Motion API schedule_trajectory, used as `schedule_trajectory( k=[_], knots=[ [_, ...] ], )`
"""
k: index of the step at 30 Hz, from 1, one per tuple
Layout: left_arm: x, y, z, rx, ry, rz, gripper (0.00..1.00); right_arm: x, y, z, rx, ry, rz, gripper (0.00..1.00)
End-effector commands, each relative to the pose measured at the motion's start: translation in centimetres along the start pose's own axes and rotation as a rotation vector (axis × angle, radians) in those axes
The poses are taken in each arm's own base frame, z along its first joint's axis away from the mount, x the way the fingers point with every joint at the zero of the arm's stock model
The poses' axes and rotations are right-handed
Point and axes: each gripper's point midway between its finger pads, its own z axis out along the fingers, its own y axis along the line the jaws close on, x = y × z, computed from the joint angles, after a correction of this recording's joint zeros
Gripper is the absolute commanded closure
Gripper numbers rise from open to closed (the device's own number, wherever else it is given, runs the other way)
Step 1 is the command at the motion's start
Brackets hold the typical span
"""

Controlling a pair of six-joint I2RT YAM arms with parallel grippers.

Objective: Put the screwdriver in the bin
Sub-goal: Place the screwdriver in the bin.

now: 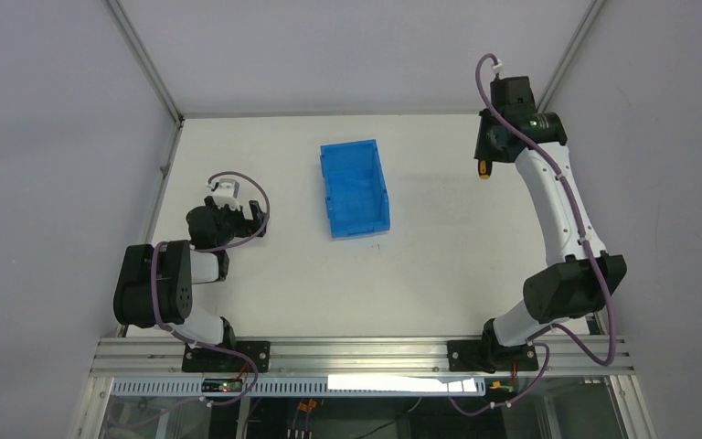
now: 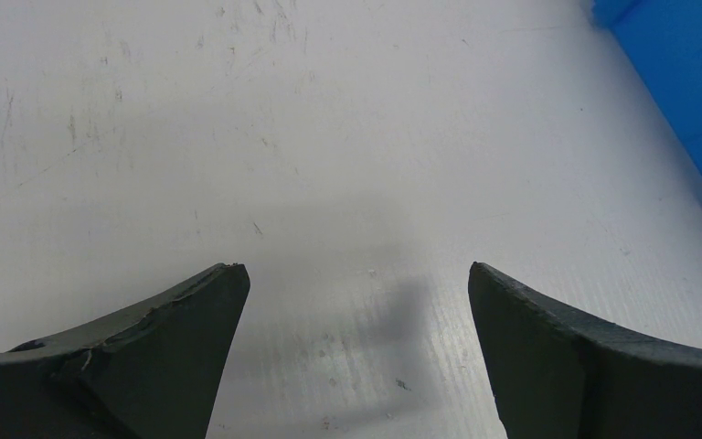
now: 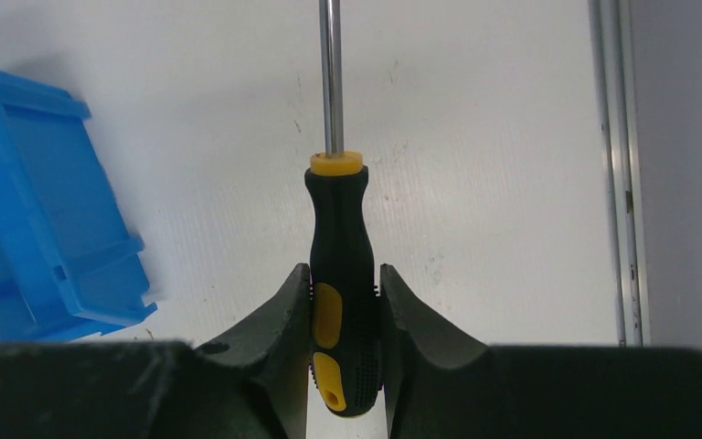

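My right gripper (image 3: 345, 271) is shut on the screwdriver (image 3: 341, 238), pressing both sides of its black and yellow handle; the metal shaft points away from the wrist camera. In the top view the right gripper (image 1: 486, 157) is raised at the far right of the table, with the yellow end of the screwdriver (image 1: 483, 170) showing below it. The blue bin (image 1: 355, 187) stands open and empty at the table's middle back, to the left of the right gripper; its corner shows in the right wrist view (image 3: 37, 229). My left gripper (image 2: 356, 274) is open and empty over bare table.
The left arm (image 1: 224, 215) rests folded at the left side. A corner of the bin (image 2: 686, 82) shows at the top right of the left wrist view. A metal frame rail (image 3: 617, 165) runs along the table's right edge, close to the right gripper.
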Motion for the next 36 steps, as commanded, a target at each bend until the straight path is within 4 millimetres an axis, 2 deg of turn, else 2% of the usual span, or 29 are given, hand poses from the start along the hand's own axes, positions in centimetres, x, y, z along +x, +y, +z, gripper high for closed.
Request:
schedule_trajectory(
  k=[1,10,23,29,36],
  knots=[
    [-1.1,0.2,0.0,0.009,-0.036,0.026,0.01,-3.0,-1.2,-3.6,0.033,-0.086,0.001,1.00],
    [-1.1,0.2,0.0,0.010,-0.037,0.027,0.01,-3.9,3.3,-4.8,-0.088,-0.095,0.001,1.00],
    [-1.1,0.2,0.0,0.009,-0.037,0.026,0.01,-3.3,16.2,-6.0,-0.233,-0.109,-0.078,1.00],
    [-1.1,0.2,0.0,0.009,-0.037,0.027,0.01,-2.9,21.4,-6.9,-0.309,-0.134,-0.105,1.00],
    [-1.1,0.2,0.0,0.009,-0.037,0.026,0.01,-2.1,26.5,-7.8,-0.406,-0.159,-0.112,1.00]
  ],
)
